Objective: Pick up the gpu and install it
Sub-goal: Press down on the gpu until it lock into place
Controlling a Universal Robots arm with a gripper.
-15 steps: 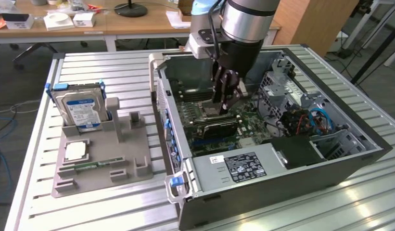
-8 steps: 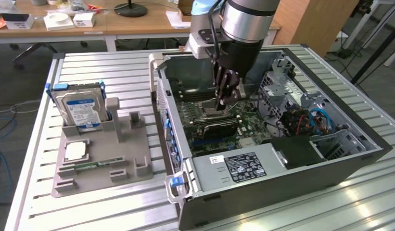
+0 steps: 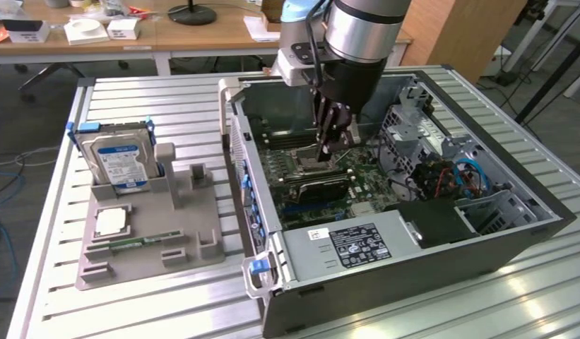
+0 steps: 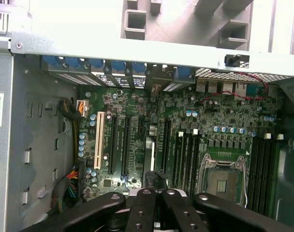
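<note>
Open case walls, closed end effector (inside)

- The worktop is a pale metal surface of ribbed slats.
- An open computer case lies on its side on it, toward the exterior view's right.
- A grey parts holder rests beside the case, toward the exterior view's left, carrying a hard drive stood upright.
</note>
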